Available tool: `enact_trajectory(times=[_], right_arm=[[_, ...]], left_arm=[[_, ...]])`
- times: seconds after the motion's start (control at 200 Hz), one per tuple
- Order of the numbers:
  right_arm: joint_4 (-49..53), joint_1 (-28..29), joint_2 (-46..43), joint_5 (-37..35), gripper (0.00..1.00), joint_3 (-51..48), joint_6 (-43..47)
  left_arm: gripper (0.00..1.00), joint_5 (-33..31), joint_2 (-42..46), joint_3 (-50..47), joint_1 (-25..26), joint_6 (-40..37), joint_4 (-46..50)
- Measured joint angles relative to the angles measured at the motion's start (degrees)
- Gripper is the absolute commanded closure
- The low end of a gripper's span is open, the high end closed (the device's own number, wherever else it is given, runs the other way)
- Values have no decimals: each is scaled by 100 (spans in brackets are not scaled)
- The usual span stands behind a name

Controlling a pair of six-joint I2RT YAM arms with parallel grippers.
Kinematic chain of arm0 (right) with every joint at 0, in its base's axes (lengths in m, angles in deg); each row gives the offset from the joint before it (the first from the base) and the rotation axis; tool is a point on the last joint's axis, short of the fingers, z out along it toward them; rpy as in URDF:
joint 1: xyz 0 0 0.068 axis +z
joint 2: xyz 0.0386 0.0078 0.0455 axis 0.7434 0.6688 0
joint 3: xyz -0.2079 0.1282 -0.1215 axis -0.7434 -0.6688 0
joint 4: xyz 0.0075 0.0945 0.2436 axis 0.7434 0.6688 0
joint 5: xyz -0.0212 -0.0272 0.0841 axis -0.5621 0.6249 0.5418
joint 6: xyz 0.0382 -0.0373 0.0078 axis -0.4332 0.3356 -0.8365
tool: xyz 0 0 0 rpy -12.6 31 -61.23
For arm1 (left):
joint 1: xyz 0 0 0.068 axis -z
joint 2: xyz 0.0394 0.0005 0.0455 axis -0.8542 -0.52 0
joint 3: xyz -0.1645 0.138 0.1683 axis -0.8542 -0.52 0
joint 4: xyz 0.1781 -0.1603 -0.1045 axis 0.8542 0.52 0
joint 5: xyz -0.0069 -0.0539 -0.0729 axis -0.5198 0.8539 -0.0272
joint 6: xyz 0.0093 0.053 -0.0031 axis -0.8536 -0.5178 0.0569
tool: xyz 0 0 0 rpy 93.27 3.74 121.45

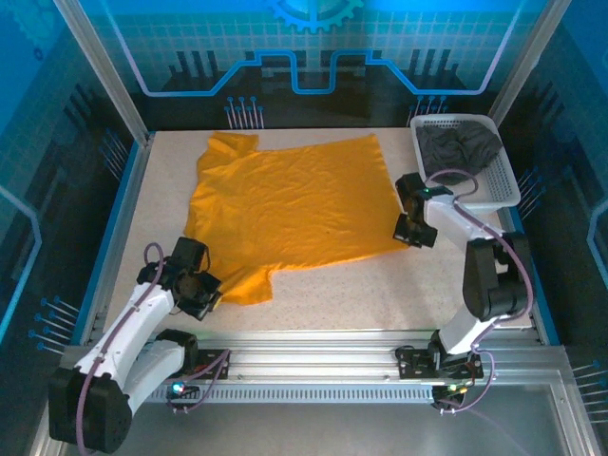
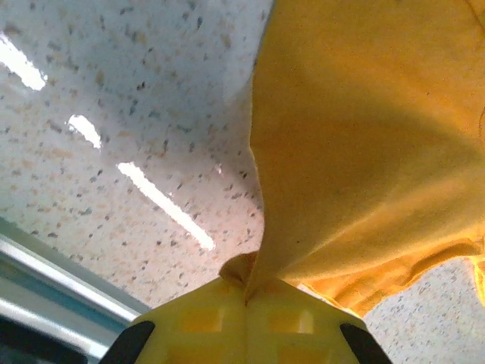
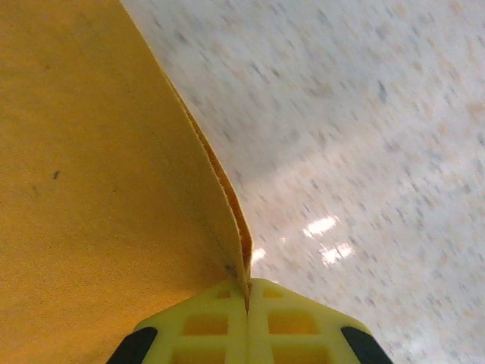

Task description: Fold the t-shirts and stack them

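While pincers [image 2: 246, 292] [image 3: 247, 292] clamp it, shirt [image 1: 285, 204] lies spread

The orange shirt [image 2: 364, 152] runs off both wrist views' edges (right-wrist tabletop [image 3: 379, 114] blurred); grey shirt [image 1: 461, 144], shape unreadable.

Spread t-shirt [image 1: 285, 214] on table [image 1: 361, 294]; basket [image 1: 501, 185] far-right, bunched t-shirt [image 1: 458, 147] inside.

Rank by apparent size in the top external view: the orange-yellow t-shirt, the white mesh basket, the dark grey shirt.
1. Bright orange-yellow fabric t-shirt, spread out, largest.
2. White plastic mesh basket.
3. Dark grey fabric t-shirt, bunched inside the basket, so smallest as seen.
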State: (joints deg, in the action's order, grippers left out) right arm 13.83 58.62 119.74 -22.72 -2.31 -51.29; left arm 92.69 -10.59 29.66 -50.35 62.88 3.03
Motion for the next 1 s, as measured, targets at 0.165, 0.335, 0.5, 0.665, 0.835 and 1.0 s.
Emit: enact_trajectory(times=[0.165,0.335,0.5,0.665,0.835,1.0], right_arm=[[363,61,-334,173,100,-498,-232],[599,304,-662,341,100,-774,-468],[754,245,-730,439,100,-514,-487],[807,-85,-704,726,100,22,-560],[872,-461,-404,1080,100,310,-881],[1014,-568,24,1252,100,719,-1292]], left_arm=[[100,330,437,-37,203,179,199],[100,490,715,-83,516,520,245],[100,308,566,385,516,627,87],[100,247,-531,1370,249,568,-785],[100,284,-1698,2323,-205,256,-1434],[100,402,-2492,3101,-505,-118,-1742]])
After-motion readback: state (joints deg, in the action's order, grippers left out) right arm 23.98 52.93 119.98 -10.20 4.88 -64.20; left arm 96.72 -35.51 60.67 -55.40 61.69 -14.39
